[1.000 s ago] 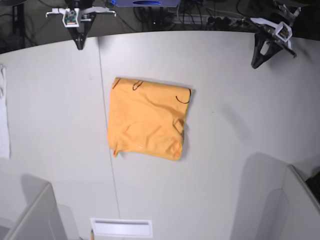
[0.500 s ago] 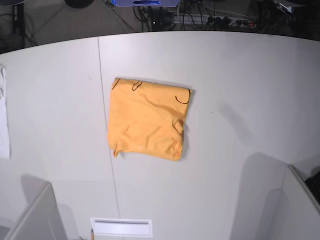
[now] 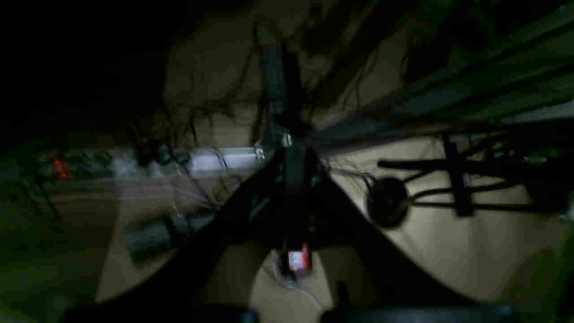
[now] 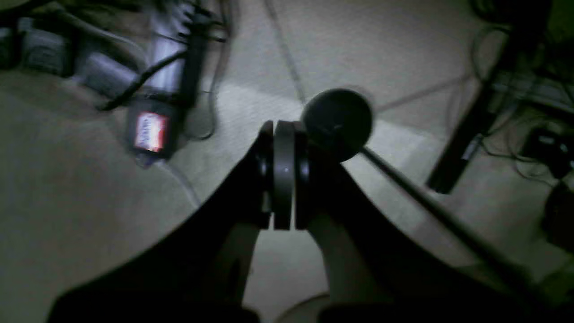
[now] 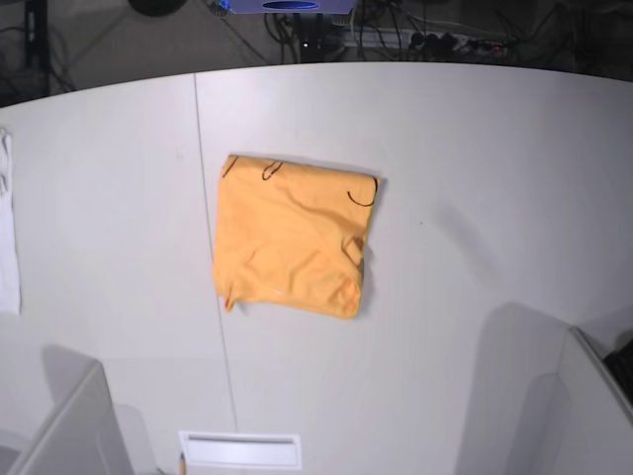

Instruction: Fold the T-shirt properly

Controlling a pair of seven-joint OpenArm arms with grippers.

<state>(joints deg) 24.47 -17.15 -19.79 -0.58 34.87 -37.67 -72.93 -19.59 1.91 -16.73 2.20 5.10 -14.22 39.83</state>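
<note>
T-shirt (image 5: 292, 234) folded on table (image 5: 475, 178)

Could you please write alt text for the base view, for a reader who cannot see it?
A light-orange cotton T-shirt, folded into a rough square, lies flat on a pale grey table. A white cloth shows at the left edge, and neither robot arm is in this view.

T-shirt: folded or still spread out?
Folded. The T-shirt lies on the table as a compact, roughly square packet, no sleeves sticking out, edges doubled at its right side. No gripper touches it.
</note>
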